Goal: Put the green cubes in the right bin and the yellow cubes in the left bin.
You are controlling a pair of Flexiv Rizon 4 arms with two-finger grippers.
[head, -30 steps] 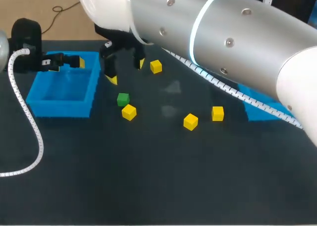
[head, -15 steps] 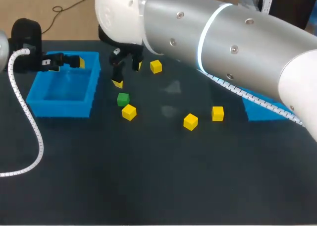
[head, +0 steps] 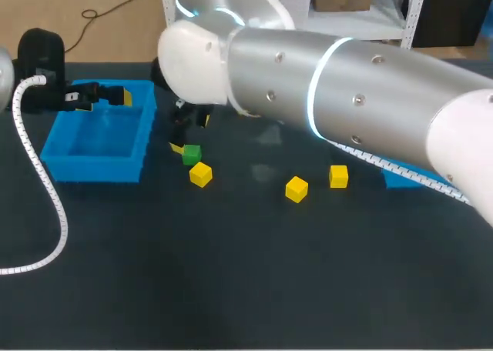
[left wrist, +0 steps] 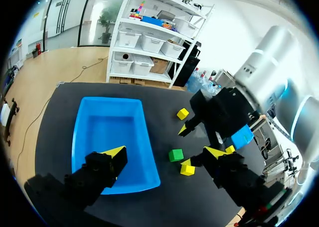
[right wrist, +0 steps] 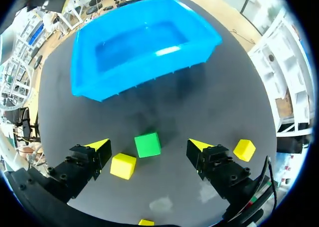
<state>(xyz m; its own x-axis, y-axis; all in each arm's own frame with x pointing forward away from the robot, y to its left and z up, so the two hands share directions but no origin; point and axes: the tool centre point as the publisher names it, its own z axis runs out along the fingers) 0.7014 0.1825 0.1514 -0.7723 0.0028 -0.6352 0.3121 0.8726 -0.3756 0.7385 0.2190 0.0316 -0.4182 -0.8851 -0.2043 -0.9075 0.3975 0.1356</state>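
From above, the right arm (head: 347, 89) reaches across past the middle, the right claw (head: 189, 133) low over the one green cube (head: 191, 154) near the left bin (head: 92, 165). The left claw (head: 104, 99) hangs at that bin's far rim, and three yellow cubes (head: 296, 188) show on the desk (head: 231, 274). The left wrist view has the left claw spread, one finger over the bin, with one green and three yellow cubes ahead. The right wrist view has the right claw spread either side of the green cube without touching it, three yellow cubes around.

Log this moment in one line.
right fingers: open, green cube between, untouched | left fingers: open by left bin | bin empty
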